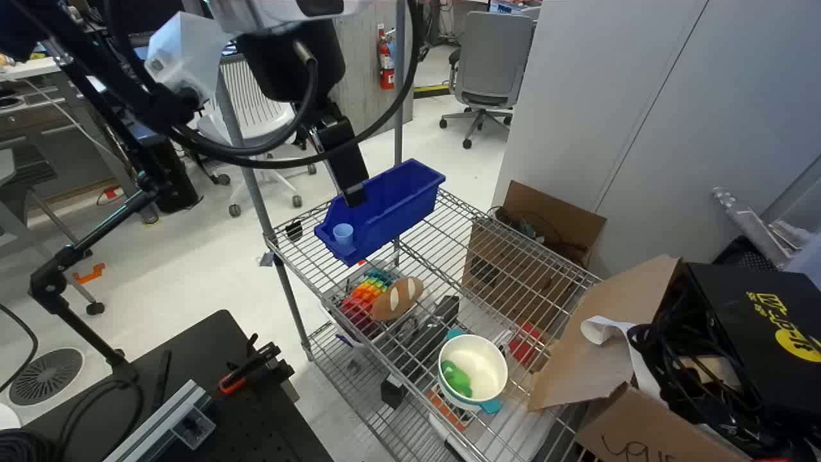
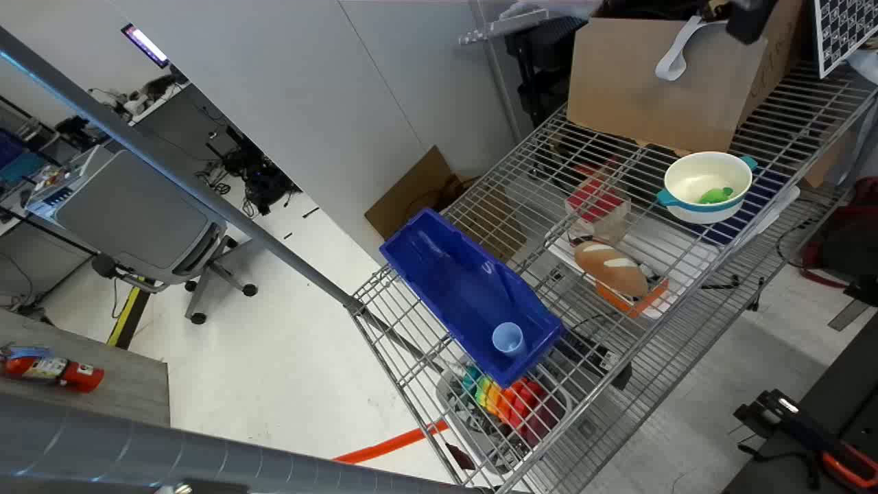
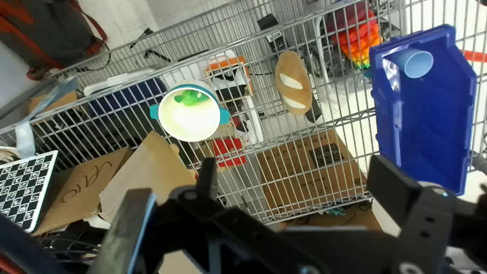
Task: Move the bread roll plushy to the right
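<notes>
The bread roll plushy, tan-brown with white stripes, lies on the wire shelf in both exterior views (image 1: 397, 298) (image 2: 612, 267). In the wrist view the plushy (image 3: 293, 83) lies between the bowl and the blue bin, beyond the fingertips. My gripper (image 3: 295, 167) is open, its fingers wide apart with nothing between them. In an exterior view the gripper (image 1: 355, 192) hangs above the shelf in front of the blue bin, well apart from the plushy. Only one finger shows clearly there.
A blue bin (image 2: 459, 281) with a light blue cup (image 2: 508, 338) stands at one shelf end. A white bowl with teal handles (image 2: 693, 180) holds a green toy (image 2: 715, 195). A cardboard box (image 2: 658, 89) stands past the bowl. A metal post (image 1: 240, 135) rises at the shelf corner.
</notes>
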You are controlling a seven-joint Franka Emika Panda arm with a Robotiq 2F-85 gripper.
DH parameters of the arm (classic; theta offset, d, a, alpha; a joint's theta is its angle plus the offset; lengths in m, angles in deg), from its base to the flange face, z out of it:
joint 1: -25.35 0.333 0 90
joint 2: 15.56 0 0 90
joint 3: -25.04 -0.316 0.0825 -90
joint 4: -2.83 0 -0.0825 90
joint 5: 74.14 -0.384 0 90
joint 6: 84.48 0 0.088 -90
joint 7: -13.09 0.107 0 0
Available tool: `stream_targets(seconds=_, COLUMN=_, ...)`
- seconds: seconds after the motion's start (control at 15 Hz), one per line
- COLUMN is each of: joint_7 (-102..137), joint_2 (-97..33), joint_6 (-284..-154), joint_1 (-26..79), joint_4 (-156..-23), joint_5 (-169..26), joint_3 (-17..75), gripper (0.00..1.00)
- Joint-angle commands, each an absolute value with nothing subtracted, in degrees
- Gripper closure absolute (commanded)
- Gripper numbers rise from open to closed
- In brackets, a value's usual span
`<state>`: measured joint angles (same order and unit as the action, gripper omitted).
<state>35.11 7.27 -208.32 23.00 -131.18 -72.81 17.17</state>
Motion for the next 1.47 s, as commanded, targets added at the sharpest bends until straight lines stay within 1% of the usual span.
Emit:
stream_targets(seconds=0.0, joint_7=35.2, joint_2=7.2, joint_6=-208.2, joint_1=23.5, joint_4=-131.0, joint_5=-72.6, joint_3=17.6, gripper=0.0)
stream_targets(seconds=1.0, joint_7=35.2, joint_2=7.3, joint_6=-208.2, joint_1=23.5, joint_4=-130.9, joint_5=-72.6, joint_3=17.6, gripper=0.0)
stream_targets(seconds=1.2, joint_7=39.0, joint_2=1.2, joint_6=-212.8, joint_1=22.7, joint_4=-128.9, joint_5=-70.2, joint_3=15.6, gripper=0.0)
stream_targets(seconds=1.4, joint_7=43.9, joint_2=-9.1, joint_6=-224.9, joint_1=22.3, joint_4=-125.7, joint_5=-66.8, joint_3=14.4, gripper=0.0)
